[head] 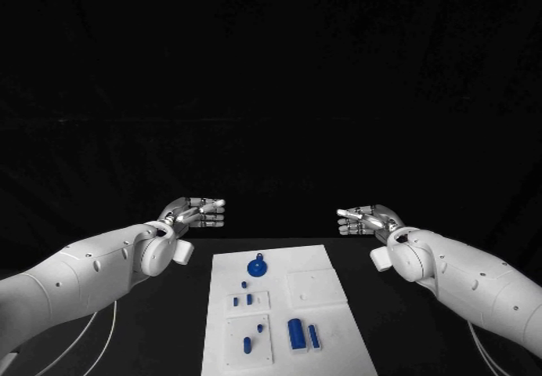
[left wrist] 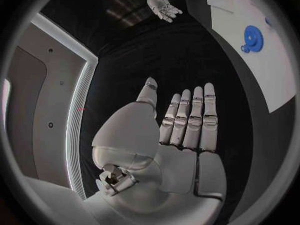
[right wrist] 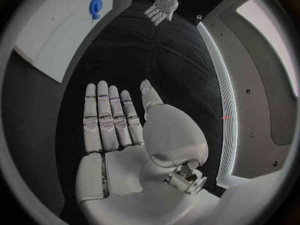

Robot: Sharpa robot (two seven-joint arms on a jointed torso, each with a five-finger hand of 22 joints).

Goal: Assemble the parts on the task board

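Observation:
The white task board point(head: 327, 270) lies in the middle of the black table, with several small blue parts on it. A round blue part point(head: 258, 268) with a small knob sits near its far end; two blue bars point(head: 298, 334) lie near its front. My left hand point(head: 192, 214) hovers beyond the board's far left corner, fingers straight, holding nothing. My right hand point(head: 365, 219) hovers beyond the far right corner, likewise flat and empty. The left wrist view shows the flat left hand point(left wrist: 181, 130), the board point(left wrist: 275, 60) and the round part point(left wrist: 252, 38); the right wrist view shows the right hand point(right wrist: 119, 125).
Bare black table lies on both sides of the board point(right wrist: 56, 40) and beyond it. Thin cables point(head: 107, 329) hang under my left arm. The right hand point(left wrist: 160, 5) appears far off in the left wrist view, the left hand point(right wrist: 164, 6) in the right wrist view.

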